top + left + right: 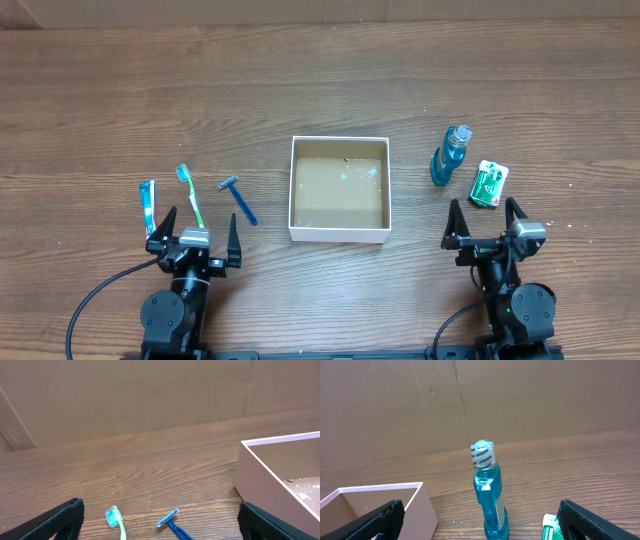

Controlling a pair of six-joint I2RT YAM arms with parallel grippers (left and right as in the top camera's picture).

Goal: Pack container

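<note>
The container (339,233), a shallow square box with white walls and a brown bottom, sits empty at the table's middle; it also shows in the left wrist view (260,475) and the right wrist view (422,510). Left of it lie a blue razor (238,199), a green toothbrush (190,193) and a blue-white tube (148,205). Right of it stand a blue mouthwash bottle (450,155) and a green packet (489,184). My left gripper (195,235) is open in front of the toothbrush and razor (172,522). My right gripper (487,228) is open in front of the bottle (489,497) and packet (550,527).
A brown cardboard wall (125,395) stands along the table's far edge. The wooden table (320,90) stretches behind the container. Black cables (95,300) run from the arm bases near the front edge.
</note>
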